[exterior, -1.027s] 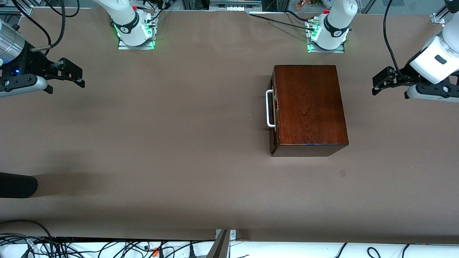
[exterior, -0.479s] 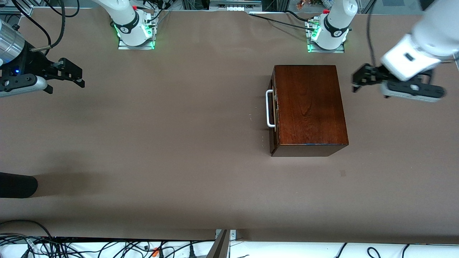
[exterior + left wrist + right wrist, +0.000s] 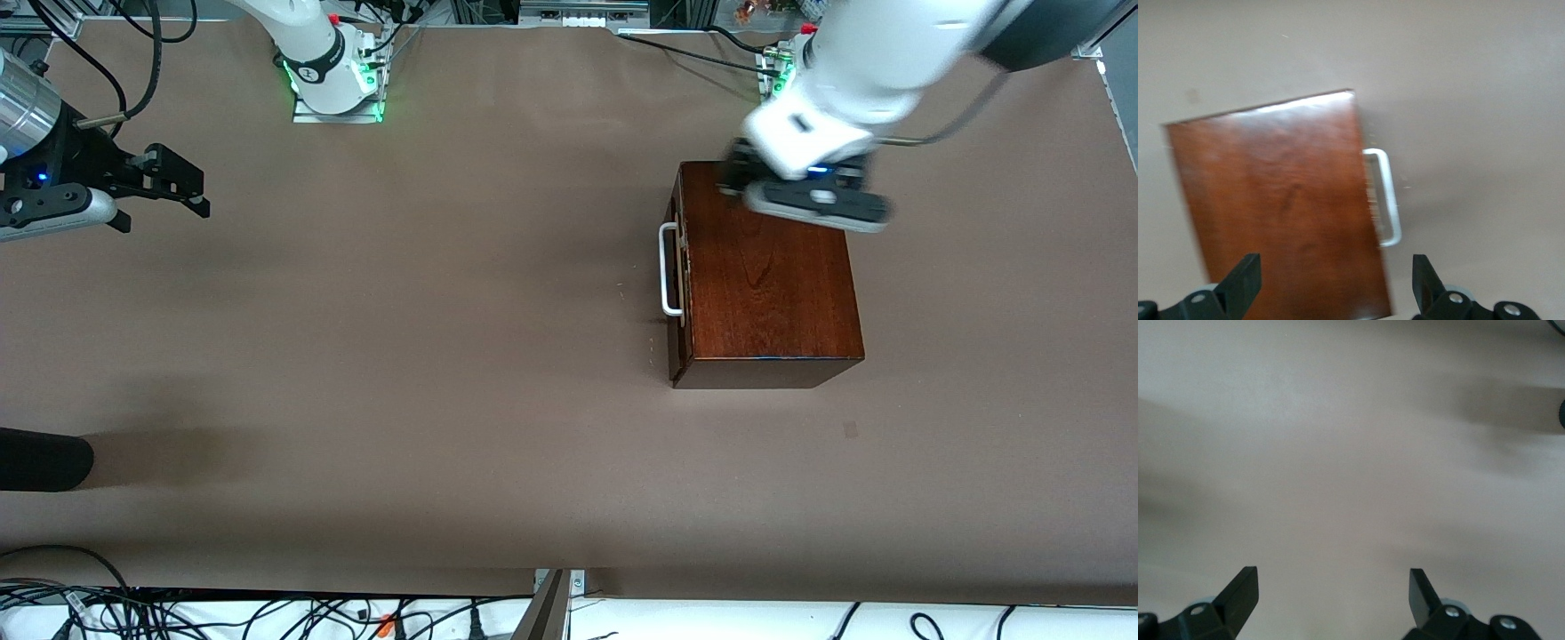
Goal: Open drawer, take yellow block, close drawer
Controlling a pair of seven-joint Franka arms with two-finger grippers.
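Left claw (image 3: 733,178) over box (image 3: 765,284) edge; open table (image 3: 400,356) around

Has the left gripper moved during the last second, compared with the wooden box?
Yes. The left gripper has moved from the table's left-arm end to over the wooden box, above its corner nearest the bases.

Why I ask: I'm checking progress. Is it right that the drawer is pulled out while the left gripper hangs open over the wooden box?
Not quite. The drawer is shut, as the front view shows. The left gripper does hang open over the wooden box.
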